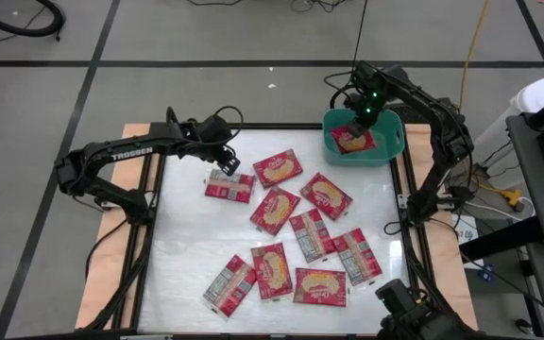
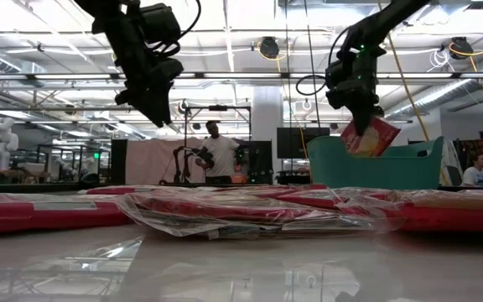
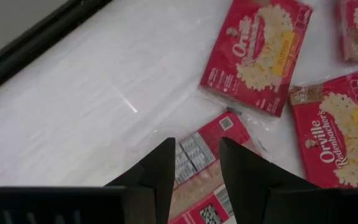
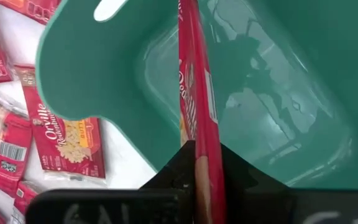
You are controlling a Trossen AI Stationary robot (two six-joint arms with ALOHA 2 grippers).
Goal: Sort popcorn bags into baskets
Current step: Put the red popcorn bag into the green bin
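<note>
The right tool (image 1: 355,126) hangs over the teal basket (image 1: 392,151) at the table's (image 1: 187,236) far right corner, its fingers pinching one popcorn bag (image 1: 351,140) that dangles tilted inside the tub. The left tool (image 1: 225,161) hovers over the far left part of the table, fingers narrowly parted and holding nothing, just above a bag lying back-up (image 1: 229,186). Eight other bags lie scattered across the table's middle and near side.

A glossy white table (image 1: 187,236) with a plywood edge is seen, and nine red popcorn bags (image 1: 275,209) are scattered flat across it. A teal basket (image 1: 393,142) is parked at its far right corner.
</note>
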